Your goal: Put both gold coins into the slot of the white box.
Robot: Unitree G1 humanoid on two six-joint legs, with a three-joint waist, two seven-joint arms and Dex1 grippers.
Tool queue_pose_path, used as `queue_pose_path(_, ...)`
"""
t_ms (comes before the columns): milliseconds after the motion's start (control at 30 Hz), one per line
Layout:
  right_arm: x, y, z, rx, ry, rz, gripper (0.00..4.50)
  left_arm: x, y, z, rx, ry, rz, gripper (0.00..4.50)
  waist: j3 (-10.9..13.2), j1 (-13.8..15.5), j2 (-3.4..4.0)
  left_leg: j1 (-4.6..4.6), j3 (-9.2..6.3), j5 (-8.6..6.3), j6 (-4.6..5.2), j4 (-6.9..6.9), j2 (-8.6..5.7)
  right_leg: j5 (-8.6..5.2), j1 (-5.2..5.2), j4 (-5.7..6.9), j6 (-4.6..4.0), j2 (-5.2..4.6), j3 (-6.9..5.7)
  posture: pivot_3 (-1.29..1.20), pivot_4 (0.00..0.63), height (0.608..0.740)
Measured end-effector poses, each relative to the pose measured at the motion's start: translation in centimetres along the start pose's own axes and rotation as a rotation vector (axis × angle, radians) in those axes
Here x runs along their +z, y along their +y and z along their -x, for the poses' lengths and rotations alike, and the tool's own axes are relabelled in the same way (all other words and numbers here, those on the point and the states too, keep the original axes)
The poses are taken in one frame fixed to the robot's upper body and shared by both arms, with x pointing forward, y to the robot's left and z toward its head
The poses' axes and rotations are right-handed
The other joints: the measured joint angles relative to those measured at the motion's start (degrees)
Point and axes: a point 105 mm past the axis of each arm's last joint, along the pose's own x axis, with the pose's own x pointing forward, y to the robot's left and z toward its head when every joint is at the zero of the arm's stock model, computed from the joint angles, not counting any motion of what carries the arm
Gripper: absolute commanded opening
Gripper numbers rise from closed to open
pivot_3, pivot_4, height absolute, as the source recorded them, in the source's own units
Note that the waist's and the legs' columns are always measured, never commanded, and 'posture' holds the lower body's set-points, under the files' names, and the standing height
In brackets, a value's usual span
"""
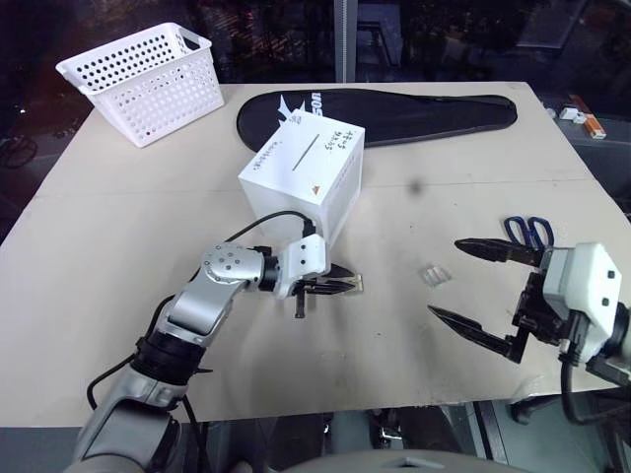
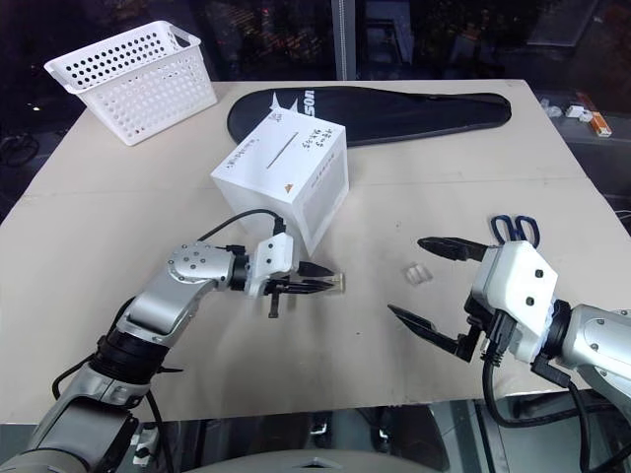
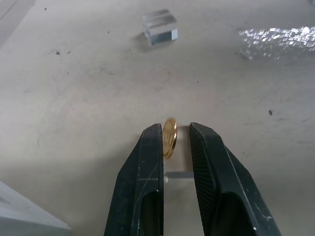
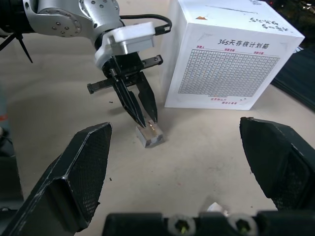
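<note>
One gold coin [image 3: 170, 137] stands on edge in a small clear case on the table, just in front of the white box [image 1: 306, 172]. My left gripper [image 1: 347, 287] is slightly open around that coin, one finger on each side. The box's slot [image 1: 304, 150] is a thin dark slit running diagonally across its top among black handwriting. A second small clear case [image 1: 434, 274] lies on the table to the right; I cannot make out gold in it. My right gripper [image 1: 445, 276] hovers wide open near that case, with nothing between its fingers [image 4: 93, 162].
A white perforated basket [image 1: 148, 84] stands at the back left. A long black racket cover [image 1: 394, 110] lies behind the box. Blue-handled scissors [image 1: 529, 232] lie near the right edge, beside my right gripper. Small items [image 1: 582, 116] sit at the far right corner.
</note>
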Motion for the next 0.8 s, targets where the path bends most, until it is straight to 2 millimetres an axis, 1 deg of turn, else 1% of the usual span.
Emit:
queue_pose_path(133,-0.2,0.1,0.1,0.001,0.012,-0.007,4.5,0.3,0.1,-0.6,-0.008,-0.006,-0.006,0.86,0.0,0.01,0.0,0.0,0.0,0.0,0.0,0.0,0.0,0.0,0.0,0.0,0.0,0.0,0.0,0.0,0.15,0.738)
queue_pose_path(333,-0.5,0.2,0.3,-0.001,0.026,-0.02,4.5,0.6,0.3,-0.8,-0.012,-0.007,-0.012,0.86,0.0,0.01,0.0,0.0,0.0,0.0,0.0,0.0,0.0,0.0,0.0,0.0,0.0,0.01,0.0,0.0,0.15,0.738)
queue_pose_path(400,-0.7,0.3,0.4,0.001,0.034,-0.027,4.5,0.6,0.3,-0.8,-0.012,-0.006,-0.011,0.86,0.0,-0.03,0.0,0.0,0.0,0.0,0.0,0.0,0.0,0.0,0.0,0.0,0.0,0.01,0.0,0.0,0.15,0.738)
queue_pose_path(533,-1.3,0.2,1.2,-0.008,0.072,-0.031,4.5,0.4,0.2,-0.6,-0.015,0.002,-0.01,0.86,0.0,0.0,0.0,0.0,-0.01,0.0,0.0,0.0,0.0,0.0,0.0,0.0,0.0,0.01,0.0,0.0,0.15,0.738)
queue_pose_path(800,-1.9,0.1,1.8,-0.008,0.107,-0.024,4.5,0.1,0.2,-0.5,-0.013,0.022,-0.015,0.86,0.0,-0.06,0.0,0.0,-0.01,-0.01,0.01,0.0,0.0,0.0,0.0,0.0,0.0,0.01,0.0,0.0,0.15,0.738)
